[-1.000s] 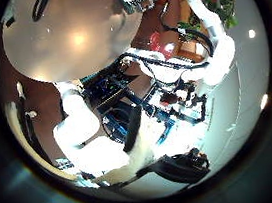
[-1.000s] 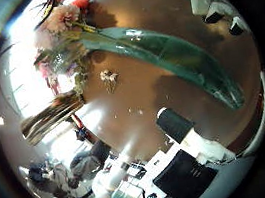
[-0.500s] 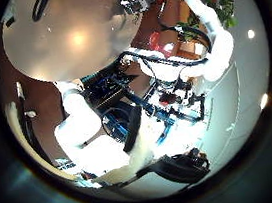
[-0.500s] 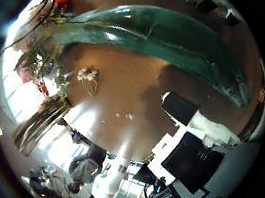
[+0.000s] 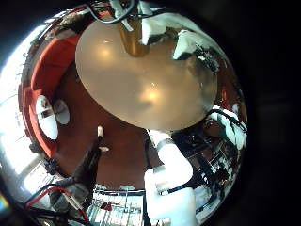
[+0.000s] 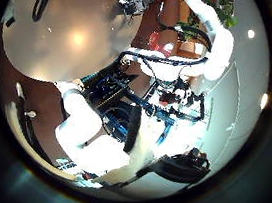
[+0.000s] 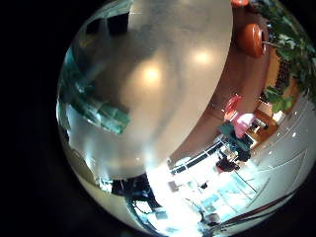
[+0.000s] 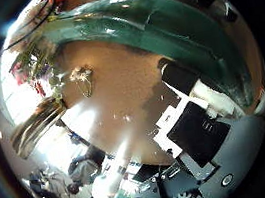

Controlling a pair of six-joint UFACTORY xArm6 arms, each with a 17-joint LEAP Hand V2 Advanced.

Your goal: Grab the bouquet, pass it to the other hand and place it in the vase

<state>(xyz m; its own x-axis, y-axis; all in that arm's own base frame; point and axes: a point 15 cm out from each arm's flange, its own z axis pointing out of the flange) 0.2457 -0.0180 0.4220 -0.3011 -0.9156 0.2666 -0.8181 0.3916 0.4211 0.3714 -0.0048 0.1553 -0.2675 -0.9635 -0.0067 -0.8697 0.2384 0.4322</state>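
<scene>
Table top (image 5: 141,71): pale and glossy, plain. Floor (image 5: 103,132): reddish brown, unpatterned. Bouquet (image 8: 44,64): red and pale blooms are seen among green leaves. Right hand (image 8: 201,134): black and white parts.

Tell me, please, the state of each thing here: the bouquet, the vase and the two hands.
bouquet: lying on the table, in no hand.
vase: on the table beside the bouquet, not yet holding it.
right hand: open, holding nothing.
left hand: nothing visible in it.
</scene>
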